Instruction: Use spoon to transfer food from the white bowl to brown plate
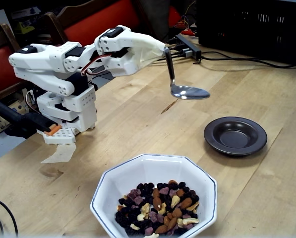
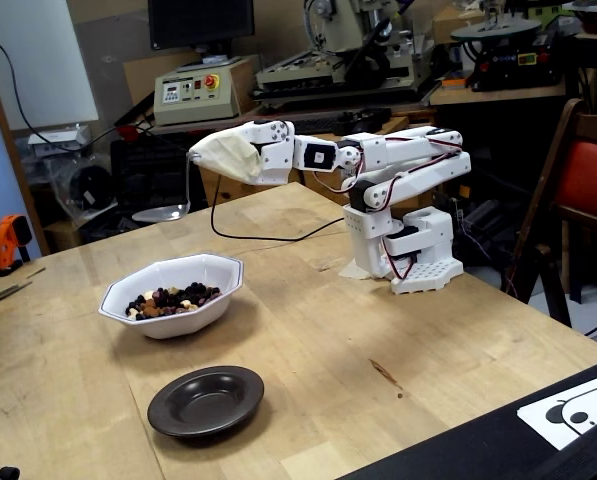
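Your hand is covered by a white wrap, so you cannot tell how its fingers stand, but the spoon hangs from it, handle running down and the oval bowl level and empty, raised well above the surface. In the other fixed view the spoon hovers up and beyond the white bowl. The food lies heaped in the white bowl. The brown plate sits bare, apart from the bowl.
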Robot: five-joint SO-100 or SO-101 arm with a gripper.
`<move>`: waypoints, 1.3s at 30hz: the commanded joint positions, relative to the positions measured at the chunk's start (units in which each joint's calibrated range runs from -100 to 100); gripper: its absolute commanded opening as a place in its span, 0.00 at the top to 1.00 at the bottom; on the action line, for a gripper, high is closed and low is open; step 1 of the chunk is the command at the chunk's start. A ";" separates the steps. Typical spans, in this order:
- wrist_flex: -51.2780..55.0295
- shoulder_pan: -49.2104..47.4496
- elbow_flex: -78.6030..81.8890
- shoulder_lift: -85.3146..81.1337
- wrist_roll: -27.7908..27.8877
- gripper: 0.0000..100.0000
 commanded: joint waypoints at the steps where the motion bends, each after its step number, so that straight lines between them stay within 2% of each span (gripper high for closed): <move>1: -0.02 0.27 -4.75 4.58 0.20 0.98; 12: -0.02 0.49 -4.75 10.06 0.24 0.98; 19: 0.46 4.71 -4.66 10.40 0.24 0.98; 32: 16.51 10.41 -4.75 9.63 0.20 0.98; 39: 17.37 13.15 -4.75 9.63 0.20 0.98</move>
